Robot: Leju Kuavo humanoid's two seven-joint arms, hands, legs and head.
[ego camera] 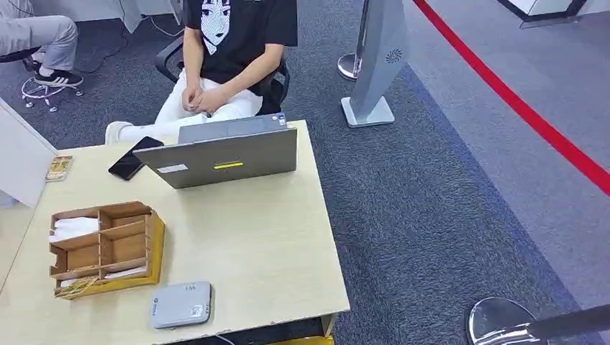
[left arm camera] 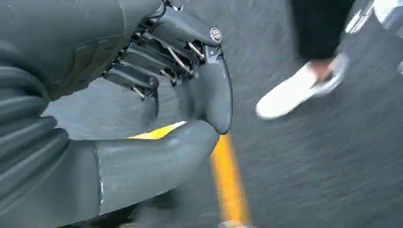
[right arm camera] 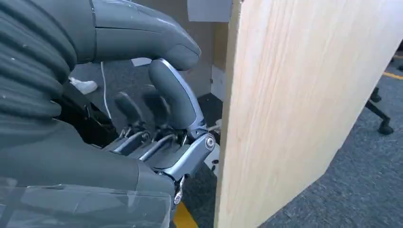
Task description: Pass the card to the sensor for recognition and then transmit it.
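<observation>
While the left hand (left arm camera: pixel 157 90) hangs over dark carpet, its fingers (left arm camera: pixel 142 61) curl in toward the thumb with nothing between them; beyond its fingertips one blurred white shoe (left arm camera: pixel 290 92) and one yellow floor line (left arm camera: pixel 228 175) pass. On the desk (ego camera: pixel 252 237) in the head view sit one wooden organizer (ego camera: pixel 104 248) with white cards (ego camera: pixel 72 228) tucked in a compartment, their number hard to make out, one grey card reader (ego camera: pixel 181 305), one black phone (ego camera: pixel 133 158) and one open laptop (ego camera: pixel 226 154), behind which one seated person (ego camera: pixel 230 57) is cut off at the shoulders. The right hand (right arm camera: pixel 157 123) hangs just beside a light wooden panel (right arm camera: pixel 294 109), fingers curled and empty.
</observation>
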